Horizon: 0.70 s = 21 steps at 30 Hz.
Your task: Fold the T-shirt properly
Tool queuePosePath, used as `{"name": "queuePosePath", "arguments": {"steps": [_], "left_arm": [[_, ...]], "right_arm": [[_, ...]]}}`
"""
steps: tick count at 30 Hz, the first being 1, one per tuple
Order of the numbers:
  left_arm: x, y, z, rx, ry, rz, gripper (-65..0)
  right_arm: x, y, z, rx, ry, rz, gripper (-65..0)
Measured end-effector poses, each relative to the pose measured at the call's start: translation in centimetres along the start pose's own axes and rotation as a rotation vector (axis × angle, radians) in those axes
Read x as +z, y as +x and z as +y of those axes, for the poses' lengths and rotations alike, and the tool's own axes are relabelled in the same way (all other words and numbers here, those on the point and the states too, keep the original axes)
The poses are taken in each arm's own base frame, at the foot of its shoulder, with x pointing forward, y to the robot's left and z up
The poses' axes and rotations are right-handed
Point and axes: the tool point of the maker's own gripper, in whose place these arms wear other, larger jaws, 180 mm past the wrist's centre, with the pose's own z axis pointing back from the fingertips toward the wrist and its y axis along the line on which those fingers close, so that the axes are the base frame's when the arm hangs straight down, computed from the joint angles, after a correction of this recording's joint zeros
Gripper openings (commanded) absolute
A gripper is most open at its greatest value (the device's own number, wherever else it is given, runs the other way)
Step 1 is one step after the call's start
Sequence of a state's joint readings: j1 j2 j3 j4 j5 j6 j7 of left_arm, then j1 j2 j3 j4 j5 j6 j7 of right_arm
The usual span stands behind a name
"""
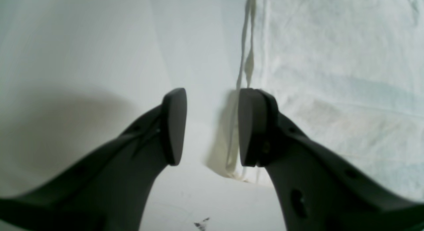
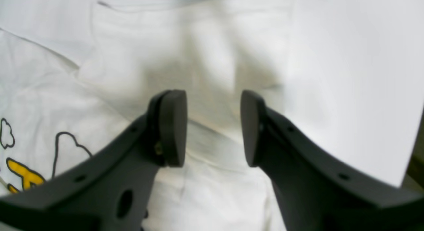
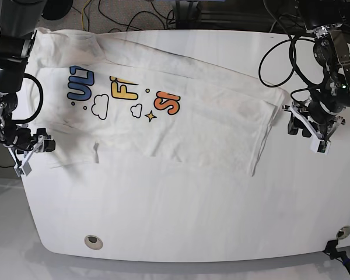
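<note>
The white T-shirt (image 3: 181,111) lies spread across the table, print side up, its lower part doubled over in a slanted fold. In the base view my left gripper (image 3: 305,133) hovers just off the shirt's right edge, and my right gripper (image 3: 34,153) is at the shirt's left end. In the left wrist view, the left gripper (image 1: 212,126) stands open over the shirt's hem edge (image 1: 246,65), and nothing is pinched. The right gripper (image 2: 213,128) is open above a white sleeve (image 2: 198,59), with yellow print (image 2: 25,176) at the left.
The white table (image 3: 181,210) has a round hole (image 3: 93,240) near its front edge. Cables (image 3: 134,14) lie behind the table's far edge. A black clamp (image 3: 338,236) sits at the front right corner. The table's edge shows at the right wrist view's far right (image 2: 409,158).
</note>
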<state>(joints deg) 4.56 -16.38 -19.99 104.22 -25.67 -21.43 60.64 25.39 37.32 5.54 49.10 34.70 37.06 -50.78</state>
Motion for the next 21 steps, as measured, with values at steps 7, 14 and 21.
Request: {"name": "queuePosePath", "arguments": {"steps": [7, 14, 21], "left_arm": [[0.0, 0.1, 0.0, 0.000, 0.000, -0.003, -28.6], [0.0, 0.1, 0.0, -0.001, 0.001, -0.003, -28.3], [0.0, 0.1, 0.0, -0.001, 0.001, -0.003, -28.1]], "right_arm": [[1.5, 0.4, -1.8, -0.041, -0.031, -0.041, -39.1], [2.0, -0.6, -2.7, -0.105, -0.040, -0.072, -30.0], [2.6, -1.9, -3.7, -0.143, -0.054, -0.070, -30.0]]}}
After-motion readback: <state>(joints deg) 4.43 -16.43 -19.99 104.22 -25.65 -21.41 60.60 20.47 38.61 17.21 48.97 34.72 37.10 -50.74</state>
